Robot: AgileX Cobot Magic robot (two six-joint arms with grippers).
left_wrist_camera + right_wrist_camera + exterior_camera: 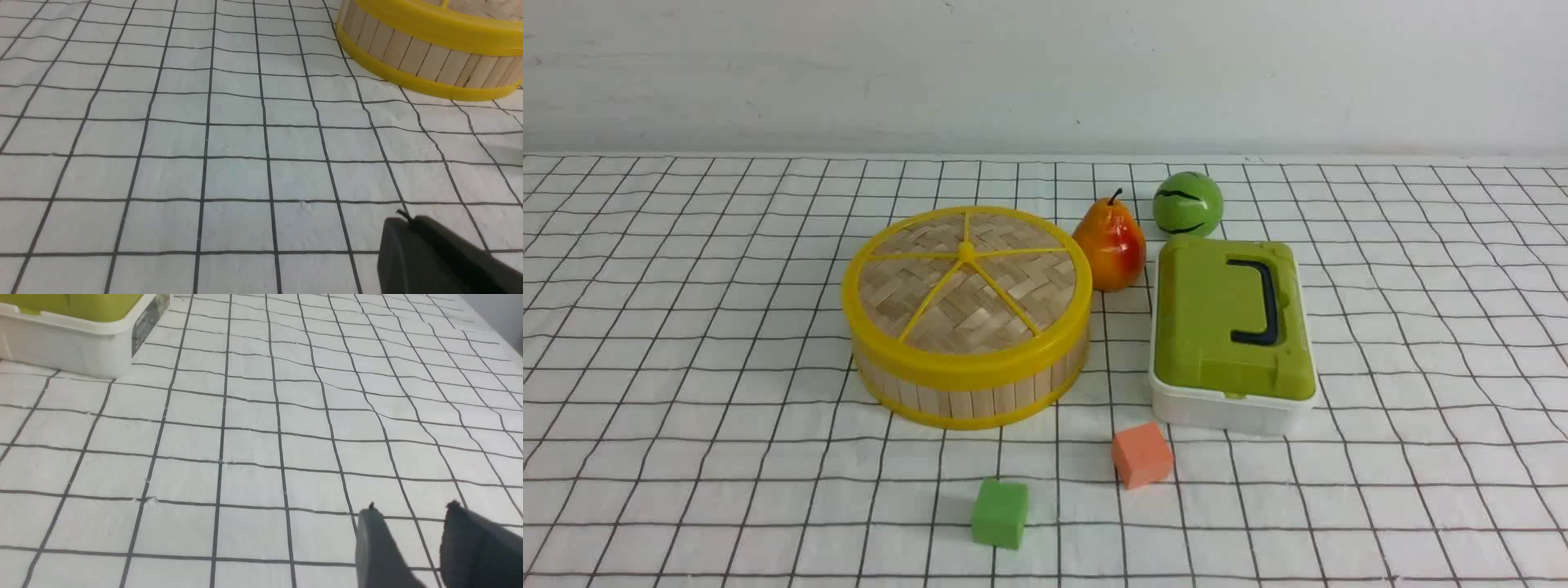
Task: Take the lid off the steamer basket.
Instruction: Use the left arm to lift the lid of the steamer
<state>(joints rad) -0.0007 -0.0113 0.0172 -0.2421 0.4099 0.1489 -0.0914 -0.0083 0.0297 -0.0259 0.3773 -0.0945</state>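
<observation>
On the worktop point(686, 367), the steamer basket point(964, 400) is being capped by the lid point(980, 306), judged light, stiff and slick-rimmed; its yellow rim is being favoured for gripping. The left fingers point(425, 253) are being held pressed together, the right fingers point(474, 547) spread.

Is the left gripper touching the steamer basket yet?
Apart. The left wrist view shows a stretch of bare checked cloth between the left gripper and the steamer basket.
</observation>
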